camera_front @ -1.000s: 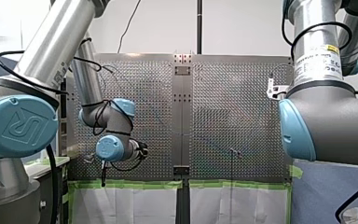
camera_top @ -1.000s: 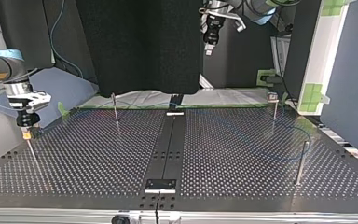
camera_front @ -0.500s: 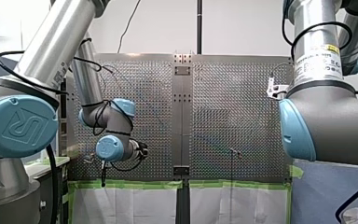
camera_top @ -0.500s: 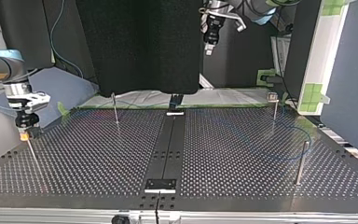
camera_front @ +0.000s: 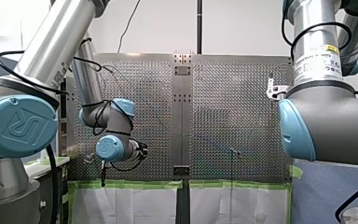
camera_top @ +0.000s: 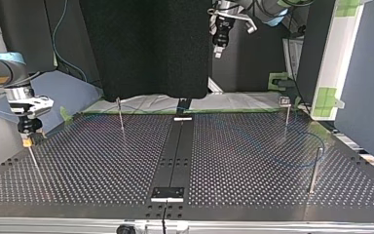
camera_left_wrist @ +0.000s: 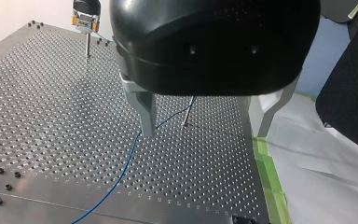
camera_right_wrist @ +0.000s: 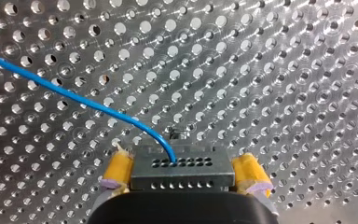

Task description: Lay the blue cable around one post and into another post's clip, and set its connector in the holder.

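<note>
At top view's left: right gripper (camera_top: 27, 138) sits low over table (camera_top: 253, 161), directly above thin post (camera_top: 33, 160), w/ a yellow-orange bit at its tip. Right wrist view: yellow pads (camera_right_wrist: 116, 170) clamp both sides of connector (camera_right_wrist: 182, 168), a grey block w/ two rows of holes. Blue cable (camera_right_wrist: 74, 97) enters one hole in the upper row, arcs up ahead of the gripper, then runs off across the perforated plate. Connector is held above the plate.

Left gripper (camera_left_wrist: 205, 133): metal fingers (camera_left_wrist: 145, 112) spread wide, nothing btwn them, hovering over the table. Cable passes beneath one finger and carries on toward the plate edge. Slim post (camera_left_wrist: 185, 114) stands just beyond the fingers, right beside the cable; touching or not, can't tell. Top view puts this gripper high up, well above the table, near back-middle.

Top view's right: cable shows only faintly and bends close to tall post (camera_top: 314, 168). Wrapped around it or just beside it, can't tell. Clip post (camera_top: 286, 114) stands further back w/ cable running near its base. Whether the cable is in the clip, can't tell.
</note>
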{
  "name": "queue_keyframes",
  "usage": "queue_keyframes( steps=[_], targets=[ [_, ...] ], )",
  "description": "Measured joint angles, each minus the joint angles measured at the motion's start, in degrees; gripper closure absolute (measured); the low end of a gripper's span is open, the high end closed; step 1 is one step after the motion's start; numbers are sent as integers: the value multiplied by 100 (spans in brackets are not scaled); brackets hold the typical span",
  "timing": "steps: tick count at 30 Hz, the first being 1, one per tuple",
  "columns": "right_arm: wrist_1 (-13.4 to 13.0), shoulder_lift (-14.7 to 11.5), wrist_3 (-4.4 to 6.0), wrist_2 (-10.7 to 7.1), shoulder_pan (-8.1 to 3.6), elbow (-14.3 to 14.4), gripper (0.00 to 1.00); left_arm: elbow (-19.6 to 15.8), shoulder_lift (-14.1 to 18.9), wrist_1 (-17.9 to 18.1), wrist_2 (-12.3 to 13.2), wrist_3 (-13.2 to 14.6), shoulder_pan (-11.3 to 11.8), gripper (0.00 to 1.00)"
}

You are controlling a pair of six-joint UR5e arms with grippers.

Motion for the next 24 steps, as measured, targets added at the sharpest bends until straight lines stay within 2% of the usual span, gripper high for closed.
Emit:
queue_keyframes(
  steps=[19, 24],
  targets=[
    [3, 1, -5, 12, 5, 2, 0, 0, -1, -3, -4, 0, -1, 0],
    [14, 1, 8, 93, 5, 1, 0, 0, -1, -3, -7, 0, -2, 0]
  ],
)
